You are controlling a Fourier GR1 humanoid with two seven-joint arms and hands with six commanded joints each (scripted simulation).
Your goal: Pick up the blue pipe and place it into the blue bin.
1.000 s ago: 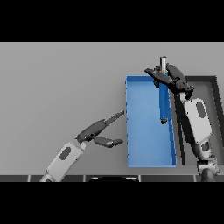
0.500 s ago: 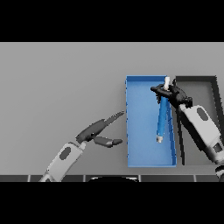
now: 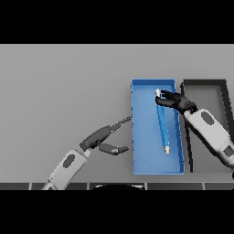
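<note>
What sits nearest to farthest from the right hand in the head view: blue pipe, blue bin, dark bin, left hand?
1. blue pipe: its top end is at the right hand, inside the bin.
2. blue bin and dark bin: the hand sits over their shared edge, too close to call.
3. left hand: far off, on the table left of the blue bin.

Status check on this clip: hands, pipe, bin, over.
Right robot hand at the blue pipe top end, grip unclear. Pipe lying inside blue bin. Left robot hand open beside bin. Nothing blocking.
</note>
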